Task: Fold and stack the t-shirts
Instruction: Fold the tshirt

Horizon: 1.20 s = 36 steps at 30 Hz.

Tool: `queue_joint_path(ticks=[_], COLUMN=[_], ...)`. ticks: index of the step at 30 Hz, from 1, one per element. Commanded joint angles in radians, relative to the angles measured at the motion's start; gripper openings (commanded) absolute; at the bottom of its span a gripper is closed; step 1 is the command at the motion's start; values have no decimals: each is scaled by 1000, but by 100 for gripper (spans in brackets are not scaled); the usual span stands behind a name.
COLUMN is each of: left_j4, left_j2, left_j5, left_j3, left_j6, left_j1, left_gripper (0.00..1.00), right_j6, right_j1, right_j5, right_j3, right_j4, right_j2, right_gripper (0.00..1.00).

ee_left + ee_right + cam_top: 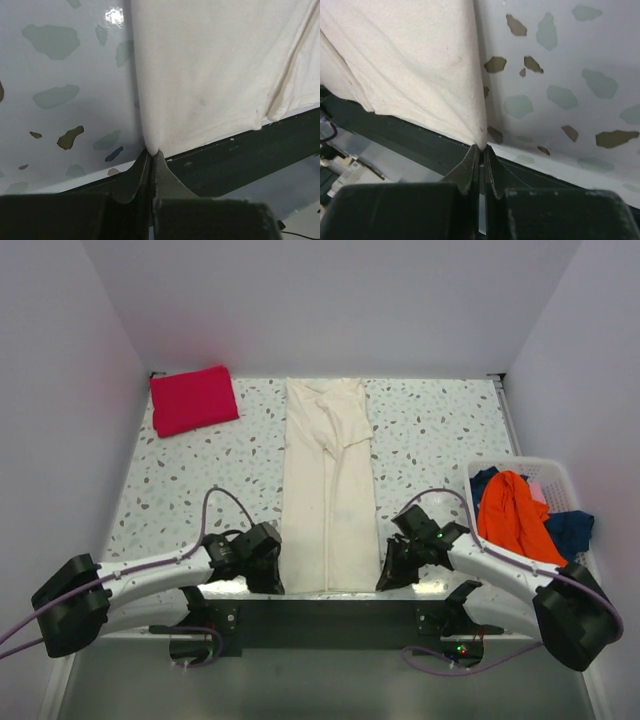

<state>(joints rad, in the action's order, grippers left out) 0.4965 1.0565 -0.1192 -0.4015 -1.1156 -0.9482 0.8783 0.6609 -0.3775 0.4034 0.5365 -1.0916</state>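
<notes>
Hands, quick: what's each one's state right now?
Left hand: closed on the cream t-shirt at its near left corner.
Right hand: closed on the same shirt's near right corner.

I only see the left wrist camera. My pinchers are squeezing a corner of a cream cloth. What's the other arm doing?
Observer: The right gripper is shut on the other near corner of the cream t-shirt, which lies flat in a long strip.
Operator: Are there other shirts out there?
Observer: Yes, a folded red t-shirt lies at the far left corner of the table.
Operator: Any more?
Observer: An orange t-shirt and a blue t-shirt are heaped in a white basket on the right.
</notes>
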Motion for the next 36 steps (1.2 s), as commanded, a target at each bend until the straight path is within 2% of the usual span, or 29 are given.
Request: queue_joint_path(ticks=[1,6,9,12,16,21,25,36], left_j4=[69,79,79,70,7,-35,-59,-116], left_j2=[8,23,69,117,169,292,388,648], left_j5=[62,116,182,208,173,187,182,167], left_j3=[-51,-127,-209,-284,-341,-485,-568,-746], left_j6=[7,48,103,173,264,362,398,421], left_j1=[-52,-52,-46,0,129,201,273,405], left_gripper=[0,0,0,0,0,0,0,0], right_j6=[-96,-150,-171,-200,-234,-243,-246,-248], right_j1=[3,3,3,3,5,-3,-33,-199], right_j5=[29,113,158,201,264,373,403,345], right_j3=[67,211,293,374,462,572,649,830], right_j4=[175,238,217,177,129,50,5,-101], right_j2=[67,59,16,-62,-152,-301,-404,-625], right_gripper=[0,0,0,0,0,0,0,0])
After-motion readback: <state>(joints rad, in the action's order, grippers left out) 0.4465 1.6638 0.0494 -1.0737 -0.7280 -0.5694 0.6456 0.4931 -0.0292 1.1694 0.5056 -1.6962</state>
